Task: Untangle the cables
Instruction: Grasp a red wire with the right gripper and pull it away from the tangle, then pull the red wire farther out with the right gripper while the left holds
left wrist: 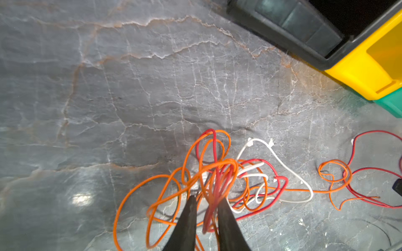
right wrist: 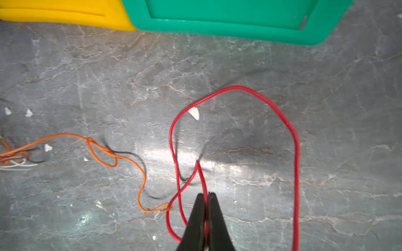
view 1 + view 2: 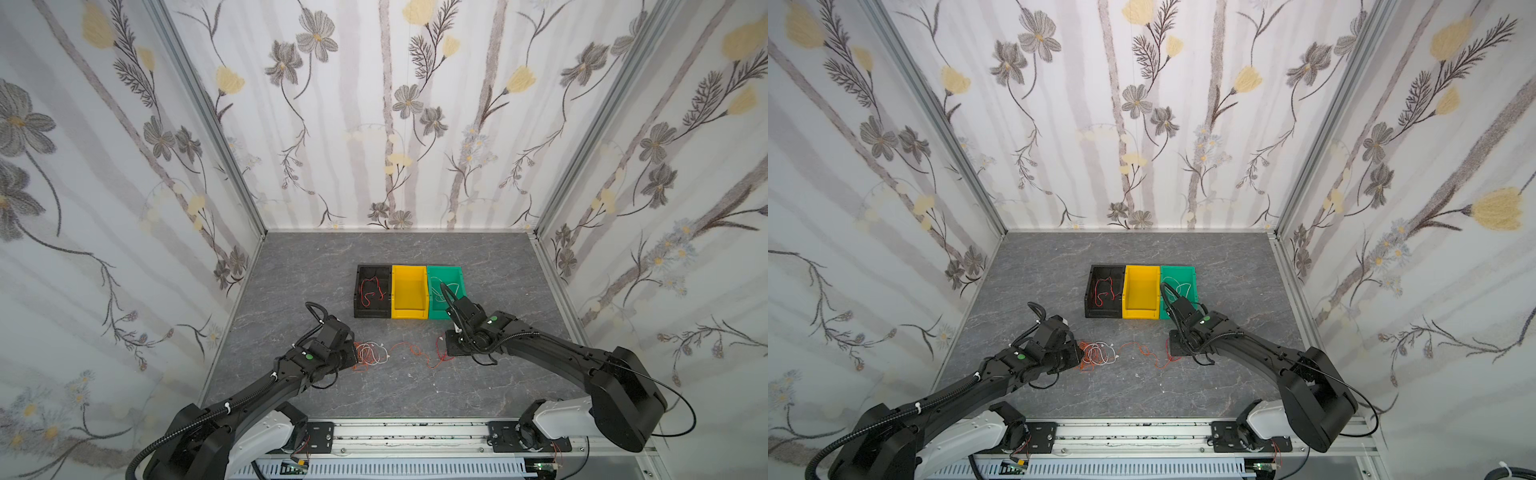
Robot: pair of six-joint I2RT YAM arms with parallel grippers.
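Red, orange and white cables (image 3: 368, 353) lie in a loose knot on the table (image 3: 415, 395), between the row of bins and the front edge, a little left of the middle. So the main job is not yet done. Some sorting looks finished: a red cable (image 3: 365, 297) curls inside the black bin (image 3: 372, 314), a pale white cable (image 3: 1185, 286) lies in the green bin (image 3: 445, 271), and the yellow bin (image 3: 410, 314) between them looks empty, perhaps meant for orange. My left gripper (image 1: 207, 198) sits at the knot with its jaws a little apart. A bunch of red and orange strands runs through the gap, and I judge it loose there rather than pinched. My right gripper (image 2: 206, 194) is closed tight on a red strand (image 2: 235, 87), low over the table just in front of the green bin and well apart from the knot. That strand loops out ahead of the jaws, and an orange strand (image 2: 65, 135) trails over from the knot, its end lying across the red. Whether the red I hold also runs into the heap I cannot tell. By my reckoning two cables are put away and at least a red, an orange and a white are left — the red must first come clear of that orange crossing.
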